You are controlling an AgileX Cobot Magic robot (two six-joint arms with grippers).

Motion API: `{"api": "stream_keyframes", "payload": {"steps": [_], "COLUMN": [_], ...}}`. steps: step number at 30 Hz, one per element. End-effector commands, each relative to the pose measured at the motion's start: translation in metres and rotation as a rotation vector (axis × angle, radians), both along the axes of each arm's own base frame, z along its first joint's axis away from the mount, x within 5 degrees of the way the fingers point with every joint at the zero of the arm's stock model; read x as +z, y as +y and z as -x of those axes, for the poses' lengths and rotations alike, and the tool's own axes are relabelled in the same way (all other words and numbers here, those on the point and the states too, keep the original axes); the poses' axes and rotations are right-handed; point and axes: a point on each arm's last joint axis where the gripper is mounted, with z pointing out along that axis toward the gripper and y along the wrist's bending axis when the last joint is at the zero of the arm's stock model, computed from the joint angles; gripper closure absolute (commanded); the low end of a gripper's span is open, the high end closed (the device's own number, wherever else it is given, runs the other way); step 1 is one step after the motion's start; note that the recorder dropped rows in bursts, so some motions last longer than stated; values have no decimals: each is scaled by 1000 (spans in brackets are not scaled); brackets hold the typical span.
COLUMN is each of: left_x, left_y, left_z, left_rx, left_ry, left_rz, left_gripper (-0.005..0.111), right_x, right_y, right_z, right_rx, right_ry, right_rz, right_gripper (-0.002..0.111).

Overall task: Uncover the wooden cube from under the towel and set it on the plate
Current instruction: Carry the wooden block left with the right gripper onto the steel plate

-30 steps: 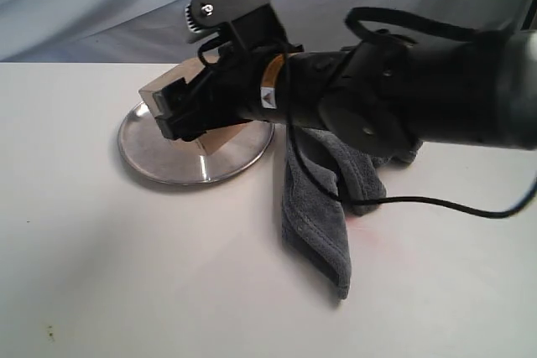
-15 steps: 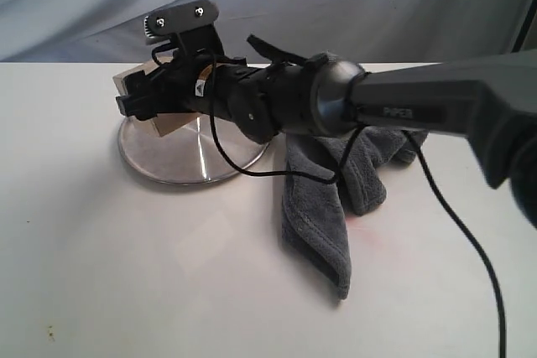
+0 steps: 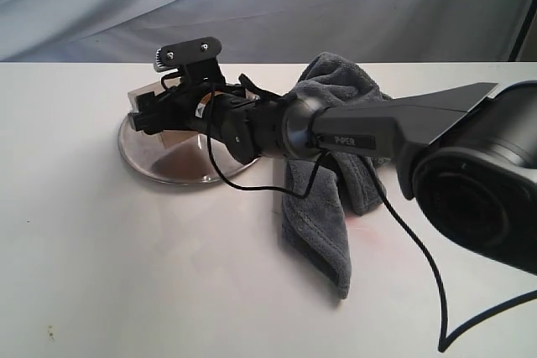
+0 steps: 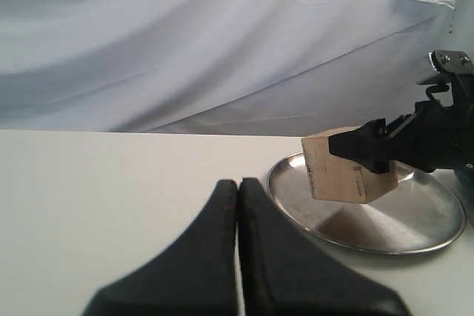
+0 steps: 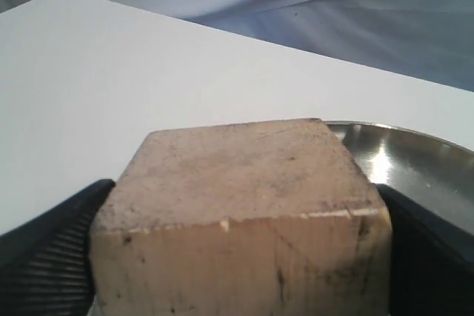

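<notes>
The pale wooden cube (image 5: 241, 212) is clamped between my right gripper's two black fingers (image 5: 44, 249), filling the right wrist view. In the exterior view my right gripper (image 3: 155, 115) holds the wooden cube (image 3: 143, 98) above the shiny steel plate (image 3: 155, 161), whose surface mirrors the cube. The left wrist view shows the cube (image 4: 344, 172) hanging over the plate (image 4: 415, 220), tilted and off its surface. My left gripper (image 4: 238, 186) is shut with nothing in it, well above the white table and short of the plate. The grey towel (image 3: 323, 215) lies crumpled right of the plate.
A white table (image 3: 126, 274) carries everything. A pale blue cloth backdrop (image 3: 252, 6) hangs behind it. The right arm's black cable (image 3: 419, 249) loops down over the towel and table. A large black arm joint (image 3: 478, 190) fills the right side of the exterior view.
My right arm has stretched out further over the plate, carrying the cube left and then a little lower. The towel's upper part, hidden before by the arm, now shows.
</notes>
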Motion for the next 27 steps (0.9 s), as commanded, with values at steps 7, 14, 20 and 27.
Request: {"api": "stream_keyframes", "payload": {"steps": [7,14,20,27], "left_x": [-1,-1,-1,-1], "left_y": [0,0,0,0], "left_z": [0,0,0,0], "left_rx": [0,0,-1,-1], "left_ry": [-1,-1,-1,-1], "left_rz": [2,2,-2,-2], "left_gripper": [105,105,105,105], "right_x": [-11,-20,-23,-26], "right_y": [-2,-2,-3,-3], "right_z": [-5,-4,-3,-1], "right_rx": [-7,-3,13,17], "right_ry": [-15,16,39,68], "right_rz": [11,35,71,89], "right_gripper": [49,48,32,24]}}
